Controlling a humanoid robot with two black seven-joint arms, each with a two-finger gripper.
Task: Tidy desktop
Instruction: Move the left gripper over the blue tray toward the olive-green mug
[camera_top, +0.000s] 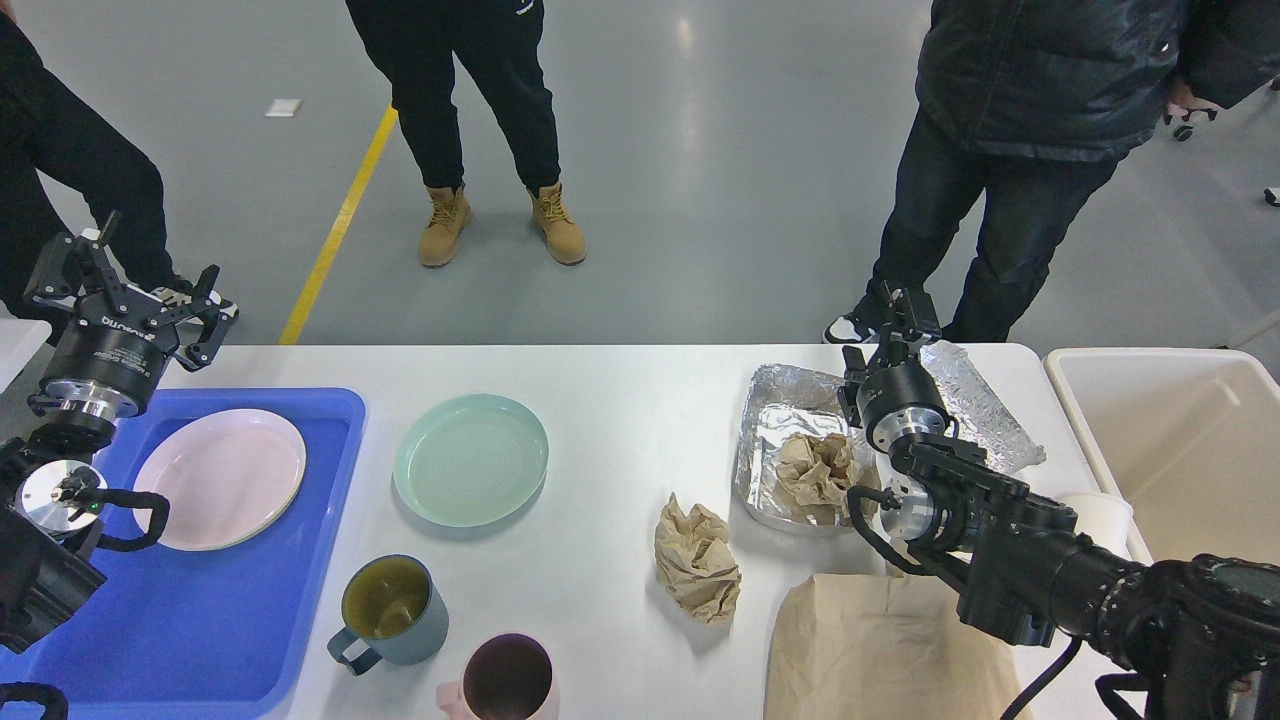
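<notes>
Left arm (60, 470): black links, silver joint disc, looped black cable, lower left of frame | Left gripper (125, 285): black, white lettering on wrist, silver collar | Right arm (1050, 570): black links, black cables, lower right | Right gripper (893, 335): black, silver collar.

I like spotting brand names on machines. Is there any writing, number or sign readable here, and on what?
"ROBOTIQ": white letters on the black body of the left pincer, small and seen upside down, so the reading is not certain.
Right pincer: no readable text.
Plates, mugs, paper bag, foil tray, blue tray: no writing visible.
Yellow floor line: a marking only, no words.
</notes>
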